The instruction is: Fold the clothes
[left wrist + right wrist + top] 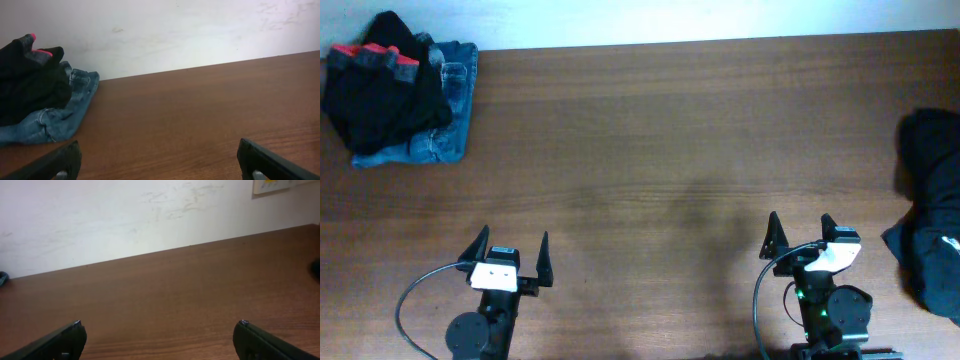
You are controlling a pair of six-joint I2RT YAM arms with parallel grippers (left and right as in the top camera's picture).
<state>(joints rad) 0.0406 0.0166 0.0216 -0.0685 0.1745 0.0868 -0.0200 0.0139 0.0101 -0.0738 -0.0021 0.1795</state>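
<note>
Well, clothes (395, 90) at both table (650, 130) edges.

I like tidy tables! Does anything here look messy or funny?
Yes. A black garment with red trim lies bunched on folded blue jeans in the far left corner, and another dark garment sits heaped at the right edge. Only the jeans are folded. Nothing looks spilled or broken.

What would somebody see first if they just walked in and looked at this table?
First, the black clothes with red trim piled on blue jeans at the far left corner of the brown table. Another dark heap lies at the right edge. Near the front, the left claw and the right claw stand open and empty.
</note>
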